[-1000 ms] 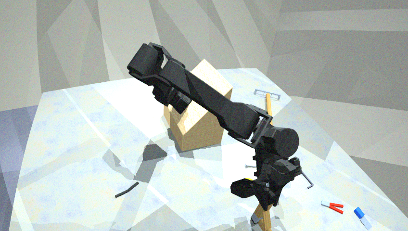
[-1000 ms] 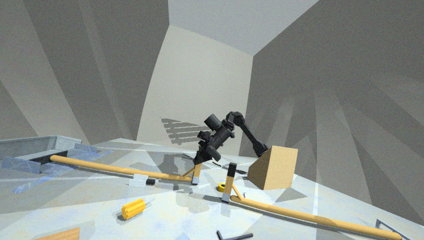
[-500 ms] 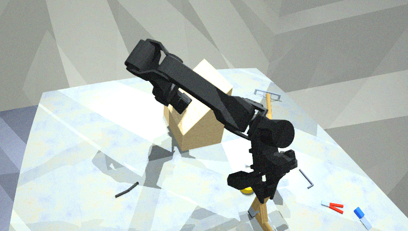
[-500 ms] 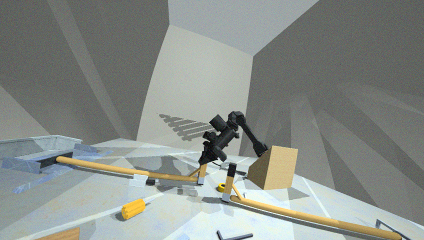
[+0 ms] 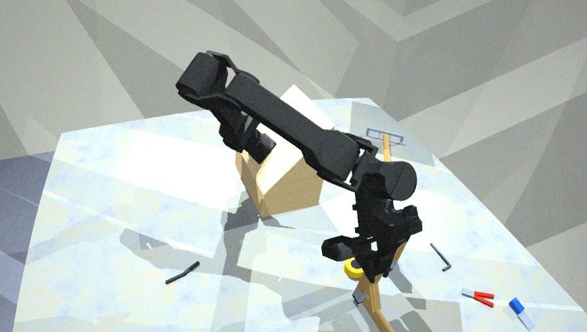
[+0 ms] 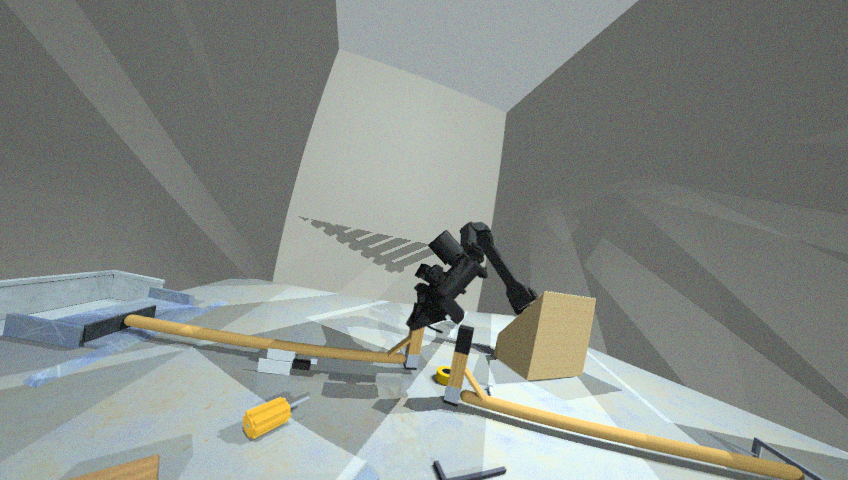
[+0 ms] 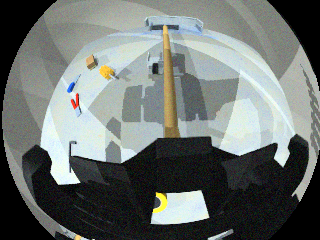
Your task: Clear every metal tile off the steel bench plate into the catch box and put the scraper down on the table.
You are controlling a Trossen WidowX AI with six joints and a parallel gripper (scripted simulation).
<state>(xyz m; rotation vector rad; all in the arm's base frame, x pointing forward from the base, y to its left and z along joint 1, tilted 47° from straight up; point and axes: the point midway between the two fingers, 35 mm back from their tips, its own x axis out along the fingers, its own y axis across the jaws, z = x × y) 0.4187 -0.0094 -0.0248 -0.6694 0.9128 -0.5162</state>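
My gripper (image 5: 381, 276) (image 6: 417, 326) (image 7: 183, 160) is shut on the long scraper's upright wooden grip. The scraper's rod (image 6: 249, 340) (image 7: 168, 80) runs away to its dark head (image 6: 119, 324) (image 7: 165, 27), which is at the near side of the catch box (image 6: 133, 282) (image 7: 190, 24). Whether the head touches anything cannot be told. The bluish steel plate (image 6: 59, 365) shows around the box's near side. No metal tile can be made out; the box's floor is partly hidden behind its wall and the head.
A second long tool (image 6: 565, 423) (image 5: 386, 146) with an open frame head lies alongside, its black-capped grip upright. A wooden block (image 5: 292, 189) (image 6: 562, 336) stands near the arm. A yellow ring (image 5: 353, 268), red pliers (image 5: 482, 297), yellow-handled tool (image 6: 266, 417) and white-and-black item (image 6: 279, 359) lie about.
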